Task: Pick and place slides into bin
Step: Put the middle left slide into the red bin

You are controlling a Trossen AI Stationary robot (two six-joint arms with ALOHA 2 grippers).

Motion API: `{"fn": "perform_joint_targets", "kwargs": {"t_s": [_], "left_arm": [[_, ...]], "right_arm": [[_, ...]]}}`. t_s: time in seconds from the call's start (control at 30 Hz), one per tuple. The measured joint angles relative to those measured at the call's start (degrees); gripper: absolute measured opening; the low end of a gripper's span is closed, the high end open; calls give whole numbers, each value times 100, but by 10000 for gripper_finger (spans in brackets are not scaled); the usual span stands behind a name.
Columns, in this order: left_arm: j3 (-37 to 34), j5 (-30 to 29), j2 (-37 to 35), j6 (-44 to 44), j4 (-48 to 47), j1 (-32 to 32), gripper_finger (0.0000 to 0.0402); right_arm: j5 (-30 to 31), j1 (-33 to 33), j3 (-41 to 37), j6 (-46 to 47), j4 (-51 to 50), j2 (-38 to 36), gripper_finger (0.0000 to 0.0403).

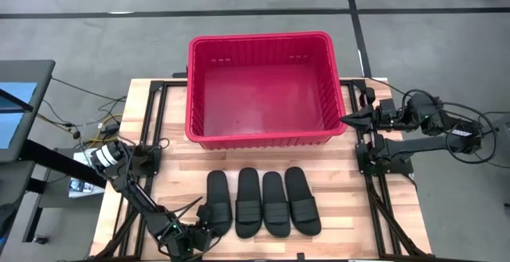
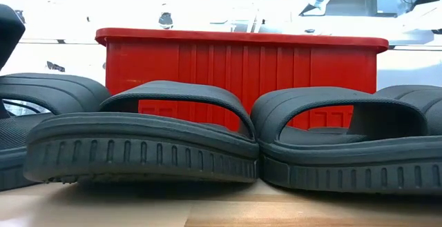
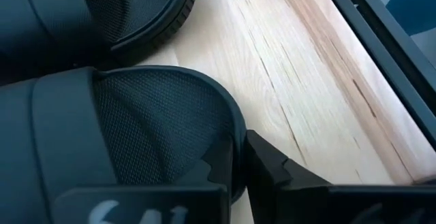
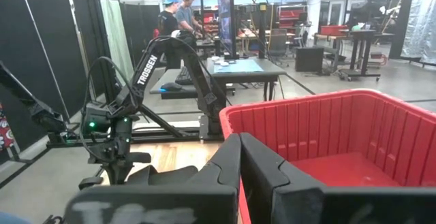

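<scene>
Four black slides lie side by side on the wooden table, soles down, near its front edge: the leftmost slide (image 1: 218,192), a second slide (image 1: 248,202), a third (image 1: 276,204) and a fourth (image 1: 303,200). The red bin (image 1: 259,41) stands behind them at the table's far side and also shows in the low view (image 2: 242,61). My left gripper (image 1: 207,220) is low at the leftmost slide's near end (image 3: 136,129), shut beside its edge. My right gripper (image 1: 347,119) is shut and empty, beside the bin's right rim (image 4: 327,135). My left gripper is shut and empty, right up against the leftmost slide's near end. The fingers come in low, slanting from the table's near left. The slide lies on the table.
Black frame rails (image 1: 159,127) run along the table's left and right sides. Bare wood (image 3: 300,94) lies left of the slides. Cables and a screen (image 1: 16,103) sit off the table's left. People stand far back in the room (image 4: 180,16).
</scene>
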Motion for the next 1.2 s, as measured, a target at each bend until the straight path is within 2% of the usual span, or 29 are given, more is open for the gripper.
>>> {"fn": "perform_joint_targets", "kwargs": {"t_s": [0.2, 0.53, 1.2], "left_arm": [[278, -57, 26, 8, -304, -101, 3], [1169, 152, 47, 143, -1263, -194, 1], [2838, -96, 19, 189, -2798, -493, 0]], "right_arm": [[0, 0, 2, 0, 1, 0, 0], [0, -1, 2, 0, 1, 0, 0], [0, 0, -1, 0, 1, 0, 0]]}}
